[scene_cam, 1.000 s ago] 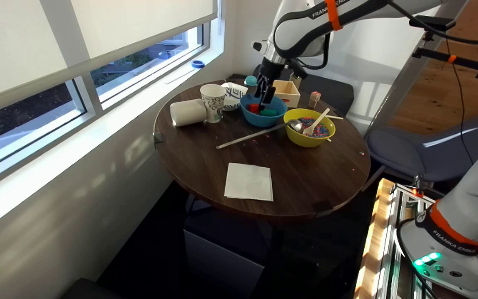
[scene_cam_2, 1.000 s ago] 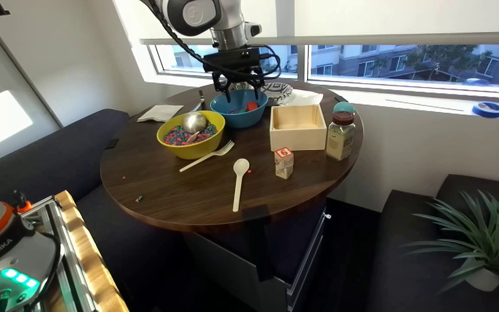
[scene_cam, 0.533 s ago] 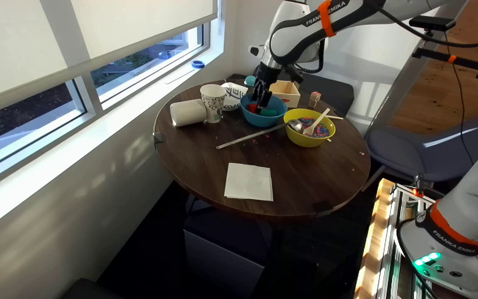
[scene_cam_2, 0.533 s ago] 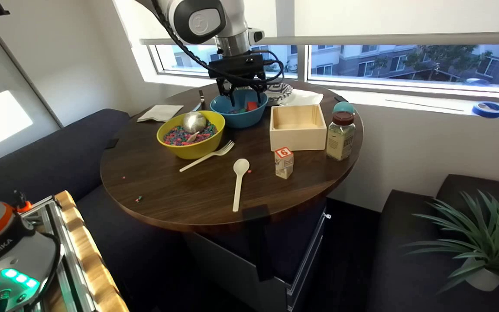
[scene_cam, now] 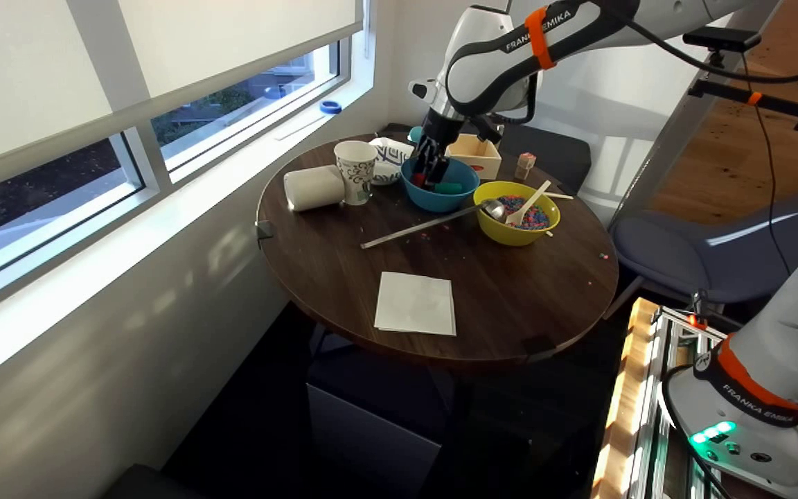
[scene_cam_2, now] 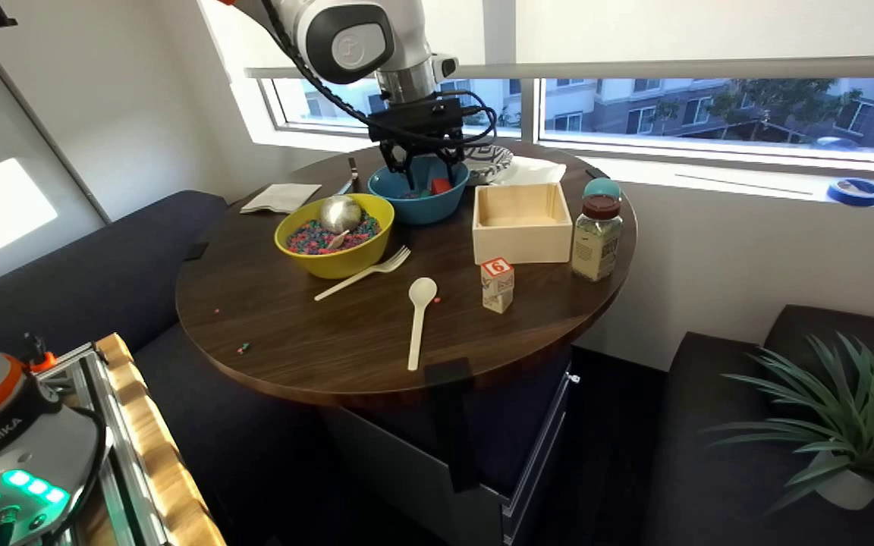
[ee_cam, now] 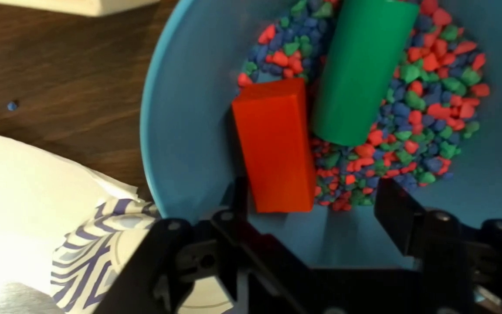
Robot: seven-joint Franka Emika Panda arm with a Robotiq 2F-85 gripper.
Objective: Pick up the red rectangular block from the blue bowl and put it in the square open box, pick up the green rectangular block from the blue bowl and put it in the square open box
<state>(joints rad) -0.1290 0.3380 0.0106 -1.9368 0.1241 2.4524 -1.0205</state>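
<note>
Black fingers (ee_cam: pixel 395 213): parted, clasping nothing, inside the round, bright blue bowl (ee_cam: pixel 185 131).
Red-orange oblong block (ee_cam: pixel 275 150): in that bowl, one finger just beside it.
Green rounded block (ee_cam: pixel 360 74): alongside.
Square, pale-wood open box (scene_cam_2: pixel 522 244): no block showing; both transfers seem left.
</note>
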